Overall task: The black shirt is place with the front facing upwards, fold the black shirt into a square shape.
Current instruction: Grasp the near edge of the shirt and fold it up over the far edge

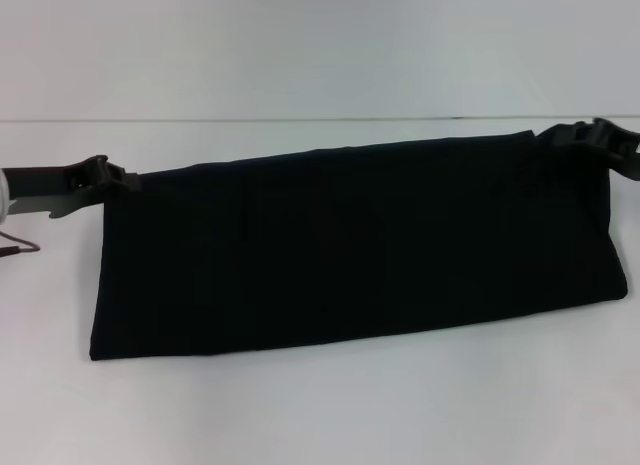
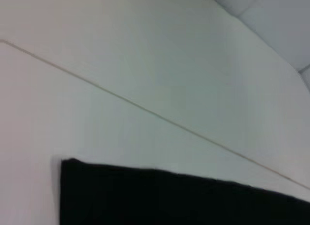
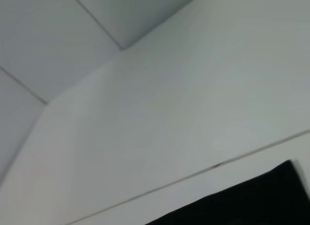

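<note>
**A:** Black cloth spans the middle of my head view. The shirt (image 1: 355,250) lies on the white table (image 1: 320,415) as a long folded band, running from the lower left of the frame up toward the upper right. No lettering shows on the side facing up.

**B:** Nearest edge?

**A:** The long lower edge, from the lower left corner rising to the right-hand corner, lying flat on the table. Bare table in front of it.

**B:** And the grippers?

**A:** Farther back, one at each top corner. The left gripper (image 1: 112,177) sits at mid-left of the frame, right at the shirt's upper left corner. The right gripper (image 1: 592,140) is at the upper right, at the other top corner. I cannot tell whether either pair of jaws is clenched on the cloth or released; black on black, the fingers merge with the fabric.

**B:** Wrist cameras any help?

**A:** Little. Left wrist shows a cloth corner (image 2: 145,196) along the bottom of its frame, white surface beyond. Right wrist shows cloth (image 3: 252,198) at the lower right. No fingers in either.
</note>
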Motion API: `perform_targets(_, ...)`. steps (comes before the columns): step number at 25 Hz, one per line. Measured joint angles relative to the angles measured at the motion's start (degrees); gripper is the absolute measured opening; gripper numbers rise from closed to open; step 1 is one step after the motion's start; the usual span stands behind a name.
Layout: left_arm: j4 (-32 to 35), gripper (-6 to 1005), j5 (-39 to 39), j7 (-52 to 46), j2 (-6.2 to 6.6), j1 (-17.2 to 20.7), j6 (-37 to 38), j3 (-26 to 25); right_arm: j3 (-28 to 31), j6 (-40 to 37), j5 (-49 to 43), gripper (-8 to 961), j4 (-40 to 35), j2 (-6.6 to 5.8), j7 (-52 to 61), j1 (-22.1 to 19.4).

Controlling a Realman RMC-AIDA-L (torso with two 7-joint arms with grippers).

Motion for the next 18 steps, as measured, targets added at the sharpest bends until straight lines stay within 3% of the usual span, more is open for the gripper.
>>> perform_targets(5, 0.52, 50, -0.74, 0.11, -1.14, 0.03, -4.07, -0.05, -3.77, 7.56, 0.10, 124, 0.13, 1.96, -0.06, 1.17)
perform_targets(18, 1.79, 53, -6.07, 0.05, -1.81, -0.03, -9.34, -0.09, -4.00, 13.30, 2.80, 128, 0.36, 2.64, 0.20, 3.41)
